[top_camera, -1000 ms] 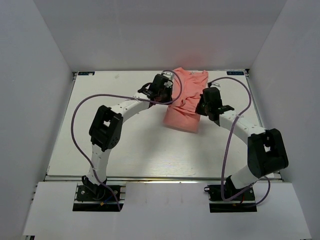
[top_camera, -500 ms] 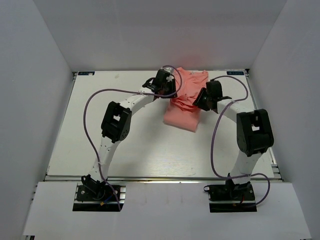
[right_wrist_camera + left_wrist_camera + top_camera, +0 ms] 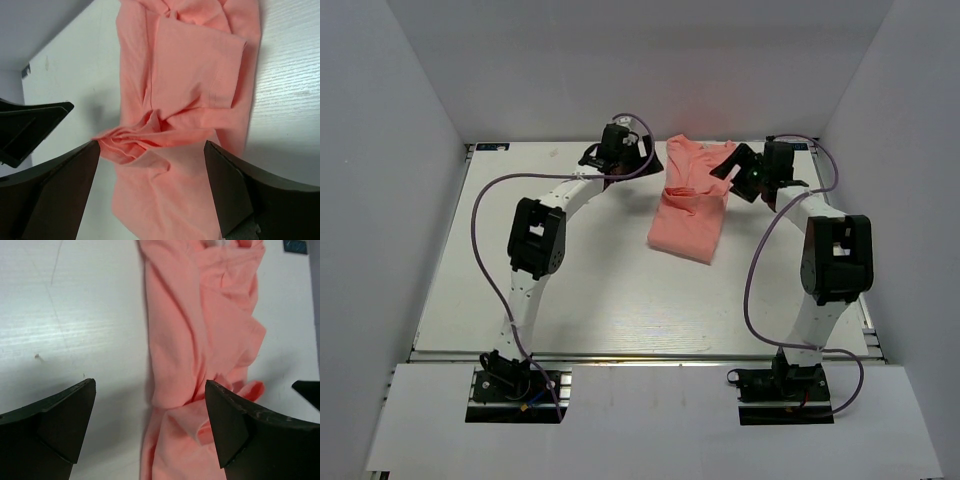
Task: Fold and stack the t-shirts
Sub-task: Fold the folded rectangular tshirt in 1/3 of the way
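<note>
The salmon-pink t-shirt lies folded into a narrow strip at the back middle of the table, bunched and creased halfway along. My left gripper hovers just off its left edge, and in the left wrist view the left gripper is open, above the shirt, with nothing between its fingers. My right gripper hangs at the shirt's right edge. In the right wrist view the right gripper is open too, over a puckered ridge of the shirt, touching no cloth.
The white table is boxed in by white walls on three sides, with the shirt close to the back wall. Purple cables loop off both arms. A small blue label sits on the table near the back edge.
Both grippers went from shut on the shirt to open and let it go. They drew apart to the shirt's two sides and towards the back. The shirt settled on the table.
</note>
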